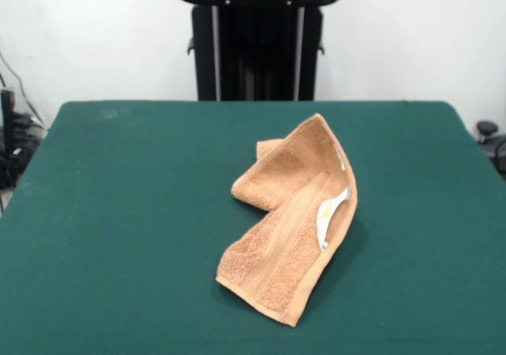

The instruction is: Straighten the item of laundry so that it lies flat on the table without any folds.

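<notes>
The orange-tan terry towel point(288, 217) lies a little right of the middle of the dark green table point(126, 213). It is folded over on itself into a bent shape, with one end pointing toward the pedestal and the other toward the front edge. A flat woven band runs along the folded layer. Its small white care label point(328, 215) shows on top near the right edge. The gripper is not in view; only the robot's black pedestal point(257, 47) shows at the far side.
Cables and dark equipment point(12, 141) stand off the table's left side. A dark object point(490, 137) sits off the right side. A white wall is behind the pedestal.
</notes>
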Action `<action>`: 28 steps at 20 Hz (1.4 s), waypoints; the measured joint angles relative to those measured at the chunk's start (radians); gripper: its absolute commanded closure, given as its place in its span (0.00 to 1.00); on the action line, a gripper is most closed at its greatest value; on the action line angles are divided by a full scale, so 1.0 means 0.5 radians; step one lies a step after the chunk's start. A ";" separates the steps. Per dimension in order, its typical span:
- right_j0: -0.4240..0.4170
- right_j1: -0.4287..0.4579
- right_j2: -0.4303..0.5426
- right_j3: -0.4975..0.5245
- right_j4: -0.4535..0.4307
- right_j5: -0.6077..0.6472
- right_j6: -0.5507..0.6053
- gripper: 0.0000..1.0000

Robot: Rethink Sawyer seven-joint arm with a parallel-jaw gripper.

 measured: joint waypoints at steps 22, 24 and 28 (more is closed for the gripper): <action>-0.948 0.077 0.942 0.127 -0.637 -0.650 -0.305 0.00; -0.950 0.123 1.006 0.131 -0.674 -0.650 -0.305 0.00; -0.949 0.202 1.074 0.133 -0.709 -0.650 -0.305 0.00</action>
